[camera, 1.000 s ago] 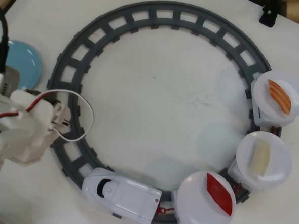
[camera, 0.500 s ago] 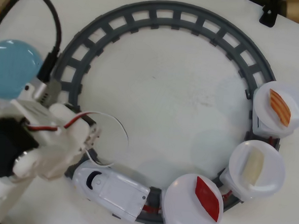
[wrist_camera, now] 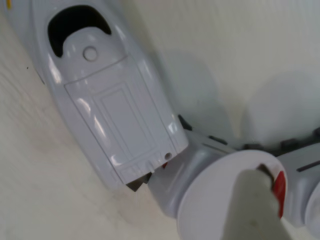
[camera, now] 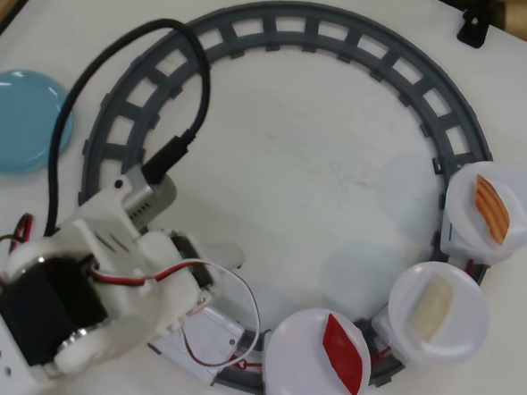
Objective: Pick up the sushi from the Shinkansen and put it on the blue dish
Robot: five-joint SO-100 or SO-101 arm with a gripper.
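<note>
I see even, bright light; glare sits on the blue dish (camera: pixel 19 120) and the Shinkansen (wrist_camera: pixel 107 95), soft shadows lie beside the plates, and my wrist view is blurred

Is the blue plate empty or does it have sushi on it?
Empty. In the overhead view the blue dish shows only bare glossy surface.

You have a grey ring track (camera: pixel 345 28) lying on the white table (camera: pixel 310 165), curving from the left round the far side to the right. Dark object (camera: pixel 489 14) at far right corner.
</note>
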